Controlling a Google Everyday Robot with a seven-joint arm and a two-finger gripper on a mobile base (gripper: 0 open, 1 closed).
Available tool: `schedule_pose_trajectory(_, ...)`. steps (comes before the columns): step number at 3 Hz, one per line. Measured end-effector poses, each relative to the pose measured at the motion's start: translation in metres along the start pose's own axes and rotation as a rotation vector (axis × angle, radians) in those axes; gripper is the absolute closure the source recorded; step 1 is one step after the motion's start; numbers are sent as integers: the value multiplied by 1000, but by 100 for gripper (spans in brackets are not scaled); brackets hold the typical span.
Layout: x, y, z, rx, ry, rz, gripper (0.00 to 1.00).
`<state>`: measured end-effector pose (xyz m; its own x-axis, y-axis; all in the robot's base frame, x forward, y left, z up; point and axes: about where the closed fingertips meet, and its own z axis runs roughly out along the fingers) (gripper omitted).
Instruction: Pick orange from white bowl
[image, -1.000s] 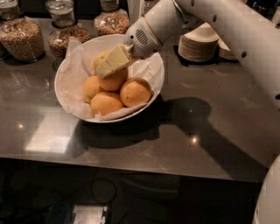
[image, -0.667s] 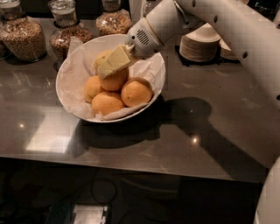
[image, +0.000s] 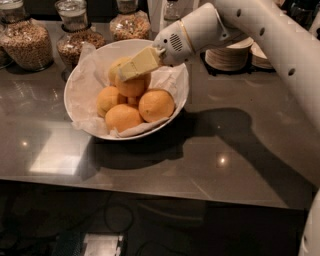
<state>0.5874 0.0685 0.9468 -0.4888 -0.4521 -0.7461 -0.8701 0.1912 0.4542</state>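
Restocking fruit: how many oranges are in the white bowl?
5 oranges: left, front, right, top centre, and back, beneath the gripper; more may be hidden.

**Dark tabletop, one bowl at centre-left**

A glossy dark grey tabletop (image: 225, 145) carries the white bowl (image: 183, 95), which sits upright on it and throws a shadow in front of it. Behind the bowl stand glass jars of grain: one to its back left (image: 27, 45), one just behind its rim (image: 75, 42), one farther back (image: 129, 25). A stack of plates (image: 232, 56) rests behind the bowl to its right. The gripper (image: 134, 67) hangs over the bowl's inside, clear of the tabletop.
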Motion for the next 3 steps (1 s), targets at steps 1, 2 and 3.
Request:
schedule_pose_trajectory(1, -6, 20, -18, -72, -91, -52, 100)
schedule_pose_trajectory(2, -6, 20, -18, -71, -91, -52, 100)
schedule_pose_trajectory(3, -11, 53, -57, 2, -121, -109, 100)
